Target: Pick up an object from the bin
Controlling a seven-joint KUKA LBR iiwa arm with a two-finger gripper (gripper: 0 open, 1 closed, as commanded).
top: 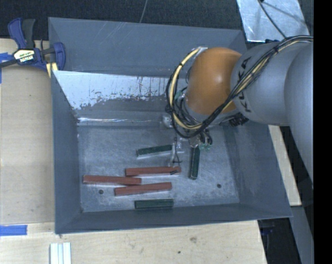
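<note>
My gripper [175, 157] hangs below the arm's orange dome, low over the middle of the bin floor. Its tip is at the right end of a dark green stick [153, 150] that lies almost level. Just below it lies a reddish-brown stick [152, 171], whose right end is under the gripper tip. A second dark green stick [194, 162] lies nearly upright in the view, just right of the gripper. I cannot tell whether anything is held.
Two more reddish-brown sticks [112, 179] [142, 188] lie left and below, and another dark green stick [153, 204] rests by the bin's near wall. The arm and its cables cover the bin's upper right.
</note>
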